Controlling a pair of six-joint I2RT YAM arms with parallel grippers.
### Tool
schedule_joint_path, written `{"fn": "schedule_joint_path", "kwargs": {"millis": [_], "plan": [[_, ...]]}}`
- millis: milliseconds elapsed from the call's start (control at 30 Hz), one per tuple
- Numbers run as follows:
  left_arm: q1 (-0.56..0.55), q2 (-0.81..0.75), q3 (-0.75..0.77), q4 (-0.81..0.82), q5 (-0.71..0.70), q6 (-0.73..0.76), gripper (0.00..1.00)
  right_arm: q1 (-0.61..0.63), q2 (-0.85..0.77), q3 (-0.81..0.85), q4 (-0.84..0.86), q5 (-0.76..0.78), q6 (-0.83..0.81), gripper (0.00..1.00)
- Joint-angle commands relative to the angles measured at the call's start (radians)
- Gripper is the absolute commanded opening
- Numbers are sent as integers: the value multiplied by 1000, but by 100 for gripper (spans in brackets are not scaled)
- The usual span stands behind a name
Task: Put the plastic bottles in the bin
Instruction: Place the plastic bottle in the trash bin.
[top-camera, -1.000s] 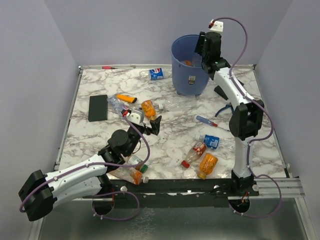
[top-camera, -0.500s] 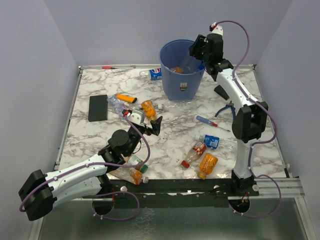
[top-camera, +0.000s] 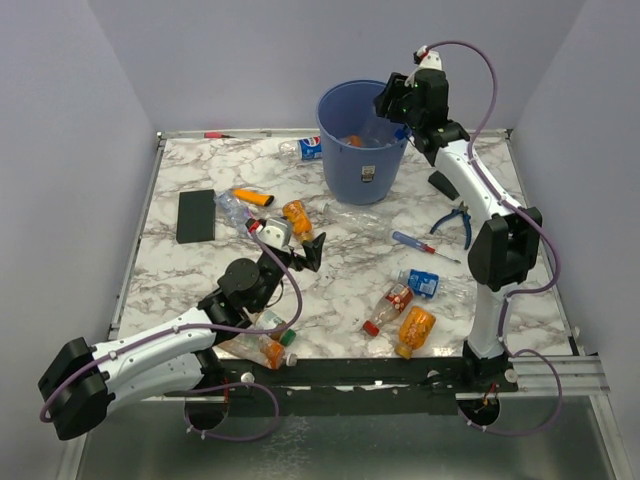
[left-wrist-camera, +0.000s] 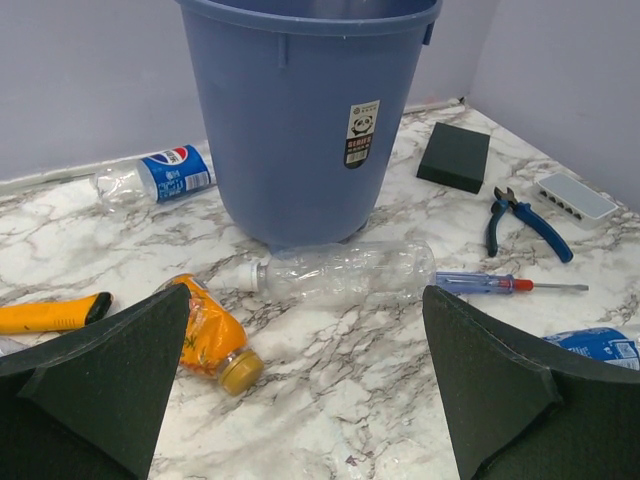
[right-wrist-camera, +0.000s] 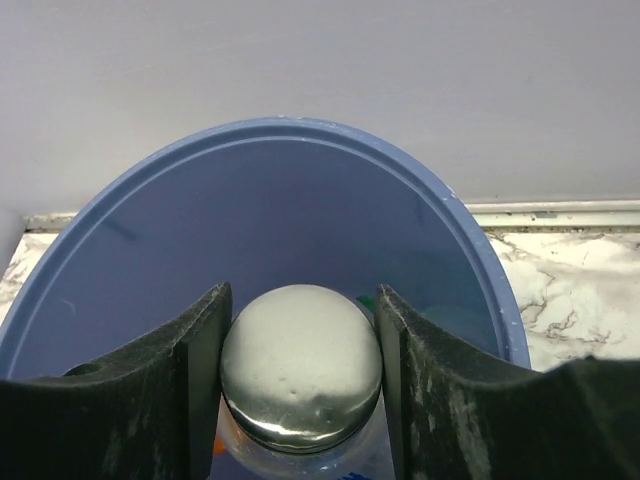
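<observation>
The blue bin (top-camera: 362, 150) stands at the back of the table, also filling the right wrist view (right-wrist-camera: 480, 250) and the left wrist view (left-wrist-camera: 310, 110). My right gripper (top-camera: 397, 103) (right-wrist-camera: 300, 315) hangs over its right rim, shut on a clear silver-capped bottle (right-wrist-camera: 300, 375). My left gripper (top-camera: 306, 250) (left-wrist-camera: 305, 400) is open high over the marble, nothing between its fingers. Ahead of it lie an orange bottle (left-wrist-camera: 205, 335) (top-camera: 297, 218) and a clear bottle (left-wrist-camera: 345, 272). A blue-label bottle (left-wrist-camera: 160, 175) (top-camera: 312, 147) lies left of the bin. More bottles (top-camera: 416, 328) (top-camera: 262, 345) lie near the front.
A black slab (top-camera: 196, 215) lies at the left. An orange cutter (top-camera: 253, 197) lies beside it. Blue-handled pliers (top-camera: 458, 220), a screwdriver (top-camera: 420, 243), a black block (left-wrist-camera: 453, 157) and a white box (left-wrist-camera: 575, 195) sit right of the bin.
The bin has shifted left, and the right gripper has moved left with it, still holding the bottle over the rim. The pliers now show. The left arm has barely moved.
</observation>
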Motion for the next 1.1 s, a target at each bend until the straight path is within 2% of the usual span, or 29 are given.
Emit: {"fn": "schedule_joint_path", "kwargs": {"millis": [0,100,233,300,400,500,767,867,933,1067], "plan": [[-7,21,31,-7,22,8,99,19,-5,8,-20,-67,-59,58],[-7,34,32,-8,23,12,99,29,16,67,-72,-50,-83,66],[-7,44,34,-9,21,12,99,31,4,96,-119,-18,-89,66],[-7,47,33,-9,22,12,99,31,-14,98,-141,-10,-96,58],[-7,47,35,-9,24,11,99,31,-67,43,-126,-11,-95,35],[-7,46,37,-9,24,10,99,31,-117,-6,-123,-21,-82,28],[-8,39,37,-9,31,6,99,31,-179,-28,-209,-214,-17,27],[-9,38,37,-9,35,4,99,31,-184,-30,-235,-241,-17,27],[-9,38,37,-9,37,3,99,31,-157,10,-281,-259,-33,28],[-10,41,38,-10,40,3,99,31,-21,180,-486,-310,-69,30]]}}
